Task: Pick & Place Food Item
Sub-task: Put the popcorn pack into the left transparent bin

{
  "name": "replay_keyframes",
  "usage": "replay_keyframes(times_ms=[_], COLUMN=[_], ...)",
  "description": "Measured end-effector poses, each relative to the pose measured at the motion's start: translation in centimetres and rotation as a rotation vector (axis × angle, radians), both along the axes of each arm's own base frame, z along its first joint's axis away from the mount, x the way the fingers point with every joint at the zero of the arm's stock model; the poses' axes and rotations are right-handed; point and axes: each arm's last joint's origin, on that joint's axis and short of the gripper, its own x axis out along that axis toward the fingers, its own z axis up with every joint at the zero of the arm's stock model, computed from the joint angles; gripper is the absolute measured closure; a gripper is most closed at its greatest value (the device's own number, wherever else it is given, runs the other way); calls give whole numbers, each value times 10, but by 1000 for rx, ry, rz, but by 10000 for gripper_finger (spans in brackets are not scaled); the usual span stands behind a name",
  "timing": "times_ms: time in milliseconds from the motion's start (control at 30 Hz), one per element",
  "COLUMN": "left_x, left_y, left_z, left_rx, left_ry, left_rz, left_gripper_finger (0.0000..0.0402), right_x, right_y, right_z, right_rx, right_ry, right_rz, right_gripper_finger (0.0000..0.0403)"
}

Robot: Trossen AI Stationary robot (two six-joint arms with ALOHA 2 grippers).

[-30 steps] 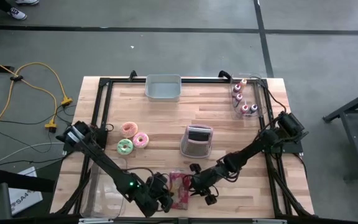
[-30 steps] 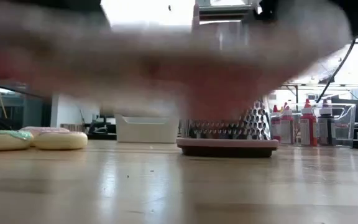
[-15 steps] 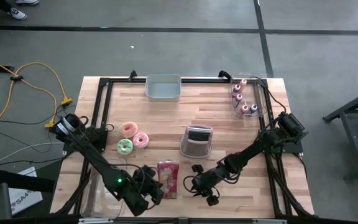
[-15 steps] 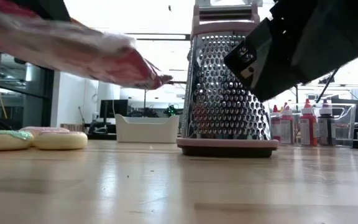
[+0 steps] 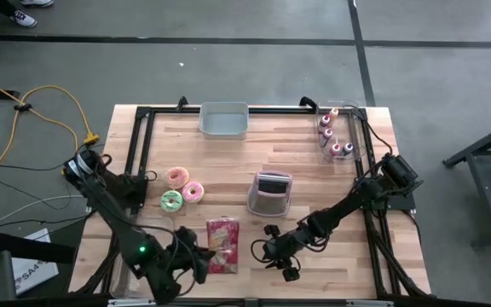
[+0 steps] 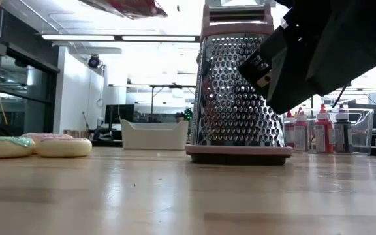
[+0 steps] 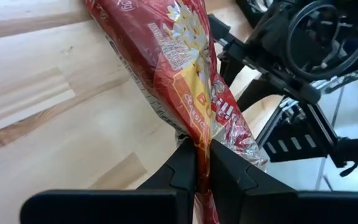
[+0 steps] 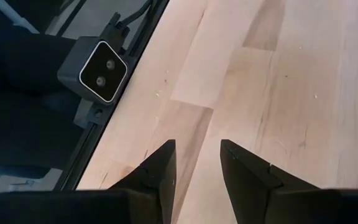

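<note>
The food item is a red printed snack bag (image 5: 222,246), in the air above the table's near middle. Its underside shows at the top of the low view (image 6: 126,6). My left gripper (image 5: 203,266) is shut on it at the bag's left side. In the left wrist view the bag (image 7: 185,62) runs away from the fingers. My right gripper (image 5: 267,251) hovers low over the near edge, right of the bag. Its fingers (image 8: 197,155) stand a narrow gap apart with only bare wood between them. My left gripper pinches the bag's left side (image 7: 202,140) between its two fingers, and the film is gathered narrow there. The fingers come slanting down from the table's near left. The bag sticks out ahead of them toward the right, lifted clear of the table.
A pink-framed metal grater (image 5: 270,193) stands mid-table. Three iced donuts (image 5: 181,189) lie at the left. A grey bin (image 5: 224,119) sits at the far edge, and a clear box of bottles (image 5: 335,136) at the far right. Bare wood lies under the bag.
My left gripper has risen and gone toward the table's left edge with the bag, away from my right gripper. The bag has come up clear of the table, almost out of the low view's top.
</note>
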Motion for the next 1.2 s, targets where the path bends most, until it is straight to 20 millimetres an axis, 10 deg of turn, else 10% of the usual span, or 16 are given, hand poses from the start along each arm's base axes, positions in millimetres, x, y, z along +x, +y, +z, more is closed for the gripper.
replay_keyframes(times_ms=[1200], left_x=[-127], left_y=[-1], left_z=[17], left_rx=[-30], left_ry=[86], left_rz=[-4], left_gripper_finger=[372], right_x=[0], right_y=[2], right_z=[1], right_rx=[71], right_ry=[24], right_rz=[-63], right_gripper_finger=[289])
